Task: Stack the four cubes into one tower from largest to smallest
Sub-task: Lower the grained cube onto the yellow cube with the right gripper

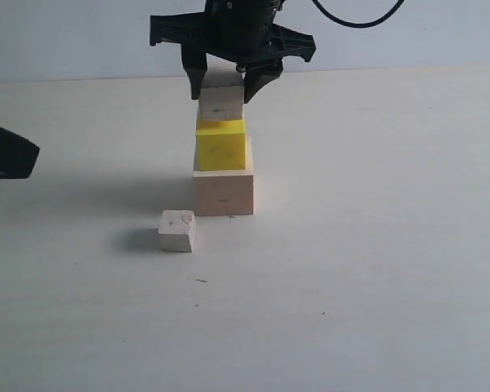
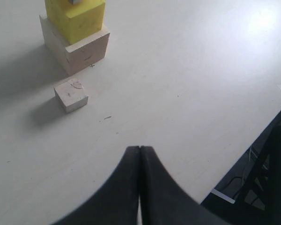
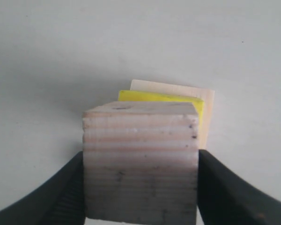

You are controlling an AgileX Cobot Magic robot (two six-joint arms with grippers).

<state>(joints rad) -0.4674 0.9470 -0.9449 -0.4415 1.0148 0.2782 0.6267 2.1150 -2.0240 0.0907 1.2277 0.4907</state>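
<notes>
Right tool (image 1: 223,90) is clamped on the medium bare-wood cube (image 1: 220,103), one finger on its left face and one on its right, and comes in from above. In the right wrist view the two black fingers (image 3: 68,192) press flat on opposite faces and the cube sits square between them.

The cube's bottom is at the top face of the bright yellow cube (image 1: 221,147). I cannot tell whether it is touching or a hair above. The yellow cube rests on the largest pale wood cube (image 1: 224,193), which stands on the white bench (image 1: 376,269). The tower is two high, with the third cube going on.

Step in hand, as I judge it, is seating the third cube. The held cube looks slightly left of centre on the yellow one, so nudge it right if it is not yet down. Lower it straight with the faces level, and release only once the weight is on. Spread the fingers a little and evenly, then lift straight up, because any sideways drag could shove the yellow cube.

The smallest bare-wood cube (image 1: 178,230) lies alone on the bench, near and left of the tower and apart from it. It goes on last.

Left tool (image 2: 139,154) has its fingers pressed together on nothing. It hangs over bare bench, well away from the stack.
</notes>
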